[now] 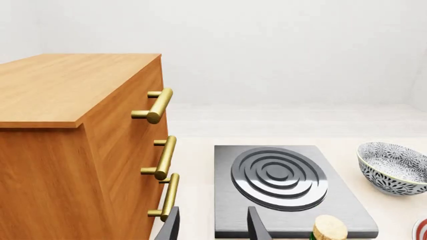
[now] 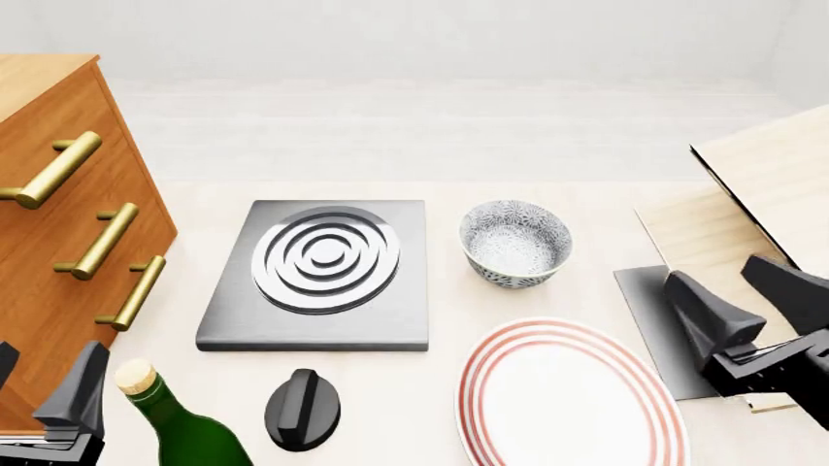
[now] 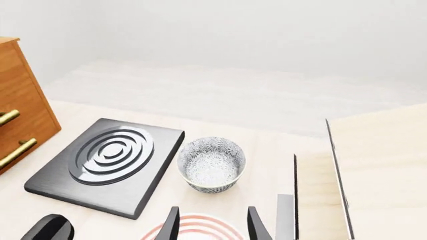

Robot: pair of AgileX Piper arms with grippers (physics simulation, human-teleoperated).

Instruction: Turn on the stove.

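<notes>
Right gripper [image 2: 758, 296] hangs open over pale table [image 2: 428, 388], white walls.

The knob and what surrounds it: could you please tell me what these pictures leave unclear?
- Knob: its setting is unreadable; no markings show. The right wrist view's edge crops it.
- Bottle: the front view's edge cuts off its body.
- Left gripper: mostly out of frame in front; only its fingers show in its wrist view.

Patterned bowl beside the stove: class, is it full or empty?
Empty. The patterned bowl stands upright right of the stove, and its speckled inside is bare to the bottom in front and right wrist views.
</notes>
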